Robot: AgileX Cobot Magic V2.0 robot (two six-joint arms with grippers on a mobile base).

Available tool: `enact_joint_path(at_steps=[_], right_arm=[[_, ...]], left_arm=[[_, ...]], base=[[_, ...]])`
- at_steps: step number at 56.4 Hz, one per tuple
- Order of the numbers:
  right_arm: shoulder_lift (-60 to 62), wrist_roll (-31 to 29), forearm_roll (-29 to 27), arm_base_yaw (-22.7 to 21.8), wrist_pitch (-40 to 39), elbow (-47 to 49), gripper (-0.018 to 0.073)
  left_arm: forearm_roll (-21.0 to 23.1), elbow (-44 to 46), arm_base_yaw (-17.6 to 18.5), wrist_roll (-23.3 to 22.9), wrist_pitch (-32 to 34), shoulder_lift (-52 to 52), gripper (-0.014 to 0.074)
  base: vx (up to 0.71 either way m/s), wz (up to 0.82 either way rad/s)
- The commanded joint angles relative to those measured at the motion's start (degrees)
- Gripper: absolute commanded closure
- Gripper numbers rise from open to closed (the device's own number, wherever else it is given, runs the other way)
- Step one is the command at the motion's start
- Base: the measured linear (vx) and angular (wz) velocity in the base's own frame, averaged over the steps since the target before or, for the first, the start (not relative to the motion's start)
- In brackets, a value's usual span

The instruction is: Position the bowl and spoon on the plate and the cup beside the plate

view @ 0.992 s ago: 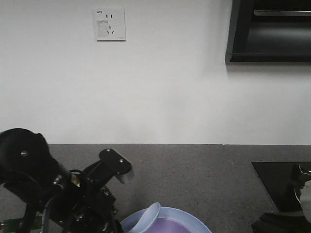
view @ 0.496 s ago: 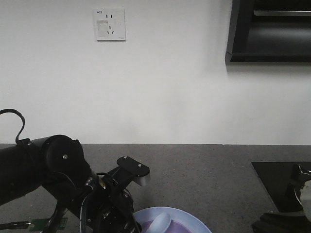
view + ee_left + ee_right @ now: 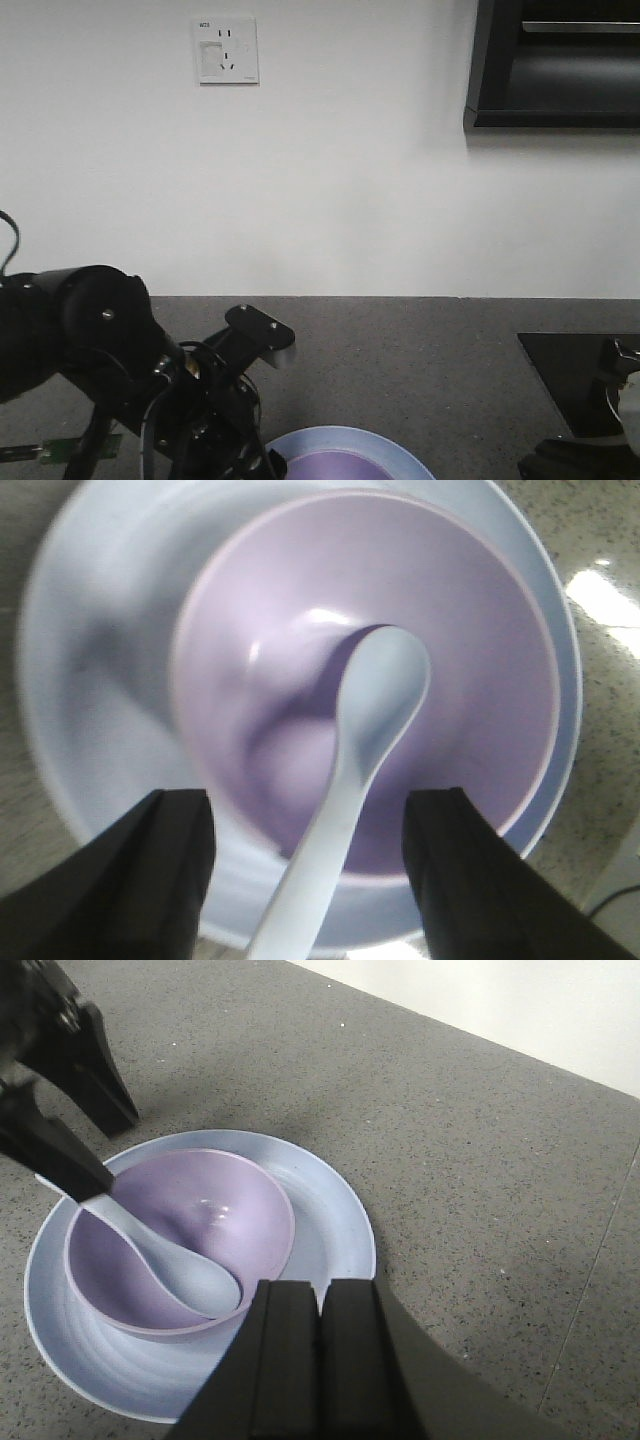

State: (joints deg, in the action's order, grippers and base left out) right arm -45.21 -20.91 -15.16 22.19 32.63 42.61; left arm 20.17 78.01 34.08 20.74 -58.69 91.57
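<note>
The pale blue plate [image 3: 330, 1210] lies on the grey counter with the lavender bowl [image 3: 230, 1195] standing on it. The spoon [image 3: 383, 690] rests in the bowl, scoop down at the bottom and handle leaning out over the rim. My left gripper [image 3: 310, 795] hangs open over the handle, one finger on each side with gaps between. My right gripper [image 3: 322, 1290] is shut on nothing, hovering well to the right of the plate. In the front view only the plate's far rim [image 3: 385, 445] and a bit of the bowl [image 3: 340, 466] show. The cup is out of view.
A black cooktop [image 3: 570, 365] lies on the counter at the right, with part of the right arm [image 3: 625, 405] over it. The left arm [image 3: 130, 370] fills the lower left. A wall with an outlet [image 3: 226, 50] stands behind the counter.
The spoon, held raised above the plate a second ago, has gone down into the bowl and been let go. The left arm has drawn back to the left.
</note>
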Motion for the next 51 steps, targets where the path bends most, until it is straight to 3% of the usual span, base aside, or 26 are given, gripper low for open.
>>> enact_joint_path(at_steps=[1, 12, 20, 39, 51], right_arm=[[0.4, 0.0, -0.1, -0.3, -4.3, 1.5, 0.0568], [0.4, 0.0, -0.1, -0.3, -4.3, 1.5, 0.0568], [0.4, 0.0, -0.1, -0.3, -4.3, 1.5, 0.0568], [0.4, 0.0, -0.1, -0.3, -4.3, 1.5, 0.0568], [0.4, 0.0, -0.1, -0.3, -4.3, 1.5, 0.0568]], left_arm=[[-6.2, 2.0, 0.3, -6.1, 0.4, -6.4, 0.0058], [-26.9, 2.0, -1.6, -17.8, -8.6, -14.0, 0.0058], [-34.6, 1.8, -5.5, -19.4, -13.1, -19.4, 0.0058], [-37.7, 1.8, -21.8, -18.9, -13.1, -27.7, 0.0058], [-37.8, 0.3, -28.4, -18.9, -13.1, -26.4, 0.0058]], base=[[0.00, 0.00], [0.00, 0.00], [0.00, 0.00], [0.00, 0.00], [0.00, 0.00]])
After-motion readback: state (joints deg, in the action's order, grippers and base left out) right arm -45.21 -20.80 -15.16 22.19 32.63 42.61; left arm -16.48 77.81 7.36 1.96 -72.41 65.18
